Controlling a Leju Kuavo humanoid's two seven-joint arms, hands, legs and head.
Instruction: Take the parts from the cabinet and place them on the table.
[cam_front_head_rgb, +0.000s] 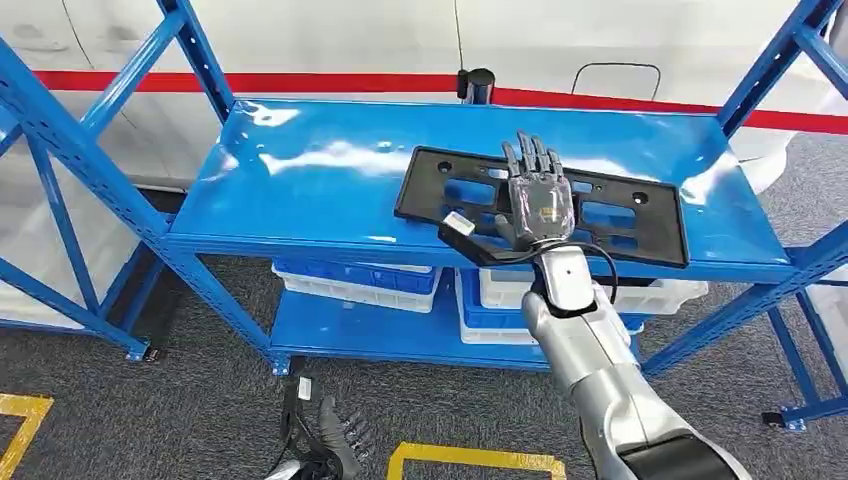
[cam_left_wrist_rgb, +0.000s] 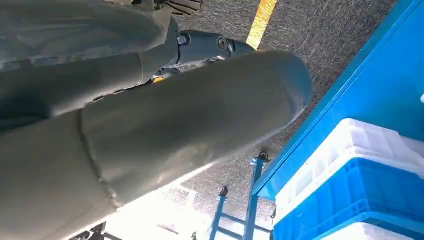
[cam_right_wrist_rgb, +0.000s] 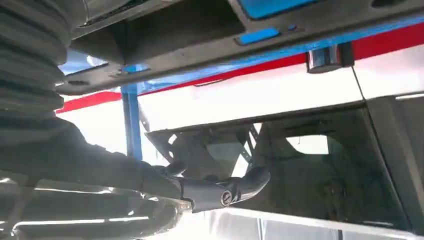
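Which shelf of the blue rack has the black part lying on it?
The top shelf. The flat black part lies there under the right hand; the lower shelf holds blue and white bins instead.

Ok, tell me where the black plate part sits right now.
In the head view the black plate part lies flat on the blue rack's top shelf, toward its right front edge, with the right hand over its middle.

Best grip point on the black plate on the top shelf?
Probably the near long edge of the black plate, from the robot's front. It lies flat on the top shelf, that edge slightly overhanging the shelf lip, so fingers could go over and the thumb under. The right hand lies over that edge.
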